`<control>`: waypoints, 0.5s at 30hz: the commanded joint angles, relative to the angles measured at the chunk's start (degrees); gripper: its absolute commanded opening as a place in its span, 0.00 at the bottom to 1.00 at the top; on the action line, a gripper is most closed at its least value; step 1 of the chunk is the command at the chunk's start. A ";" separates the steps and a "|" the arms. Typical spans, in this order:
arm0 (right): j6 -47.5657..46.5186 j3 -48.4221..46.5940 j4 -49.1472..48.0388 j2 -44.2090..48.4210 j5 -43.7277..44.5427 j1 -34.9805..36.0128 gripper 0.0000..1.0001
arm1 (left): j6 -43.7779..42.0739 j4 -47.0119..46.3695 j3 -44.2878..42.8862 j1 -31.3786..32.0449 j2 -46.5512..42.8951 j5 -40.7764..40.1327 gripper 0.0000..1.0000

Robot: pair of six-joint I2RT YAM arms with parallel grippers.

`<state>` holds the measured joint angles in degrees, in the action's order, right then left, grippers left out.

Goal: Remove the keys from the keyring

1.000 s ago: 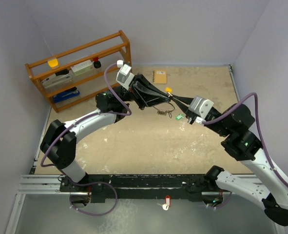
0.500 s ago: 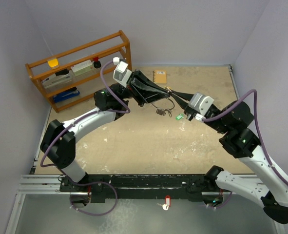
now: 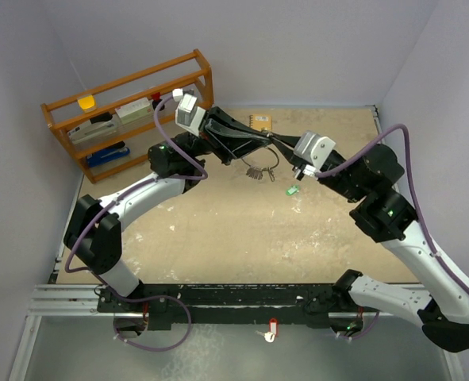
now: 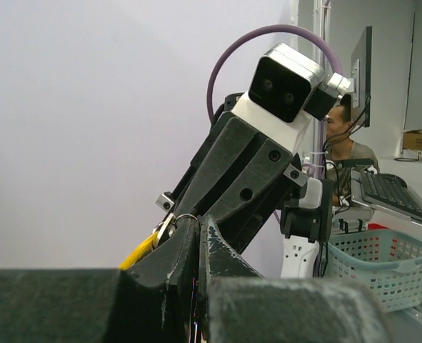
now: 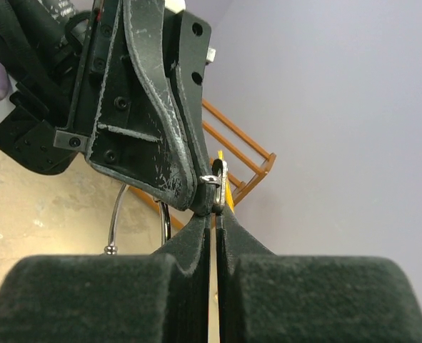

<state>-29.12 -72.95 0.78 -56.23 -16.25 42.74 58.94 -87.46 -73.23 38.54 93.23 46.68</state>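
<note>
My left gripper [image 3: 267, 140] and right gripper [image 3: 278, 145] meet tip to tip above the table's far middle. The keyring [image 3: 255, 170], a large wire ring with a bunch of keys on it, hangs below them. The left gripper [image 4: 198, 221] is shut on a thin wire loop [image 4: 186, 216]. The right gripper [image 5: 215, 213] is shut on a small flat metal piece with a yellow-gold end, the brass-gold key [image 5: 223, 179]. Its yellow end also shows in the left wrist view [image 4: 143, 250]. The wire ring hangs beside the jaws. The green-headed key [image 3: 292, 190] lies alone on the table.
A wooden shelf rack [image 3: 127, 107] with small items stands at the back left. A tan spiral notebook [image 3: 260, 121] lies at the back, partly behind the left arm. A small red-and-white tag [image 3: 272, 327] sits by the base rail.
Both grippers have moved together up and toward the back left, and the hanging keyring went with them. The green key stayed where it was on the table.
</note>
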 commanded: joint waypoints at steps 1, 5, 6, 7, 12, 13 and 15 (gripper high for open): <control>1.93 5.11 11.48 -3.81 -4.64 1.12 0.00 | -2.23 -11.33 -0.99 2.13 -4.04 -2.90 0.00; 3.47 8.73 11.88 -2.49 -5.42 0.68 0.00 | -4.02 -11.27 1.13 2.13 -5.76 -3.41 0.00; 3.87 9.24 11.99 -2.34 -6.11 0.48 0.00 | -4.27 -11.28 1.43 2.15 -6.18 -3.44 0.00; 4.04 9.56 11.97 -2.19 -6.45 0.42 0.00 | -4.41 -11.18 1.62 2.15 -6.40 -3.53 0.00; 4.85 10.15 10.14 -0.03 -4.80 0.20 0.00 | -5.19 -11.24 3.03 2.14 -7.27 -3.32 0.00; 4.82 10.15 9.67 0.65 -3.90 0.21 0.00 | -5.42 -11.23 3.85 2.03 -7.35 -3.44 0.00; 4.69 9.90 9.09 2.28 -1.67 0.28 0.00 | -5.82 -11.24 5.35 1.86 -7.45 -3.60 0.00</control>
<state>-25.56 -63.22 9.50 -56.55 -20.45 43.00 55.27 -87.44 -69.34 39.92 88.38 46.28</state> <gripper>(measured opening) 0.002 0.005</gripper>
